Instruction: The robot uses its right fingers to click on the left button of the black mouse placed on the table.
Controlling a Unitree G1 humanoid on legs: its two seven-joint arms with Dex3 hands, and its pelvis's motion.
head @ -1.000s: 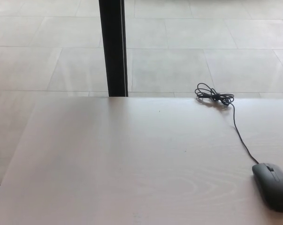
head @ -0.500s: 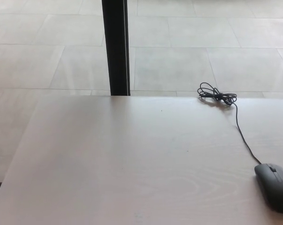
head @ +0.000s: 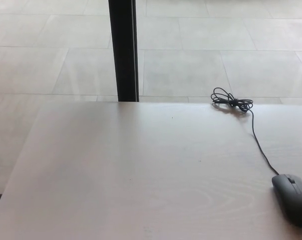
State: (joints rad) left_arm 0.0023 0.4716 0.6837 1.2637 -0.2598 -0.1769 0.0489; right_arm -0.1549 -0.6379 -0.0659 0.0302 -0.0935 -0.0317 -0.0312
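Lighting: bright, even daylight is washing over the pale table (head: pixel 115 175) and the tiled floor (head: pixel 201 65). Glare: a soft sheen is showing on the floor tiles and faintly bleaching the wood grain. Shadows: weak; the black mouse (head: pixel 292 199) is casting almost none, the coiled cable (head: pixel 231 103) a thin one. Focus: the whole view is looking slightly soft, with low contrast.

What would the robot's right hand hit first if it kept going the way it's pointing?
That can't be judged: neither hand is in view. Only the black mouse shows at the table's right edge, its cable running back to a coiled bundle.
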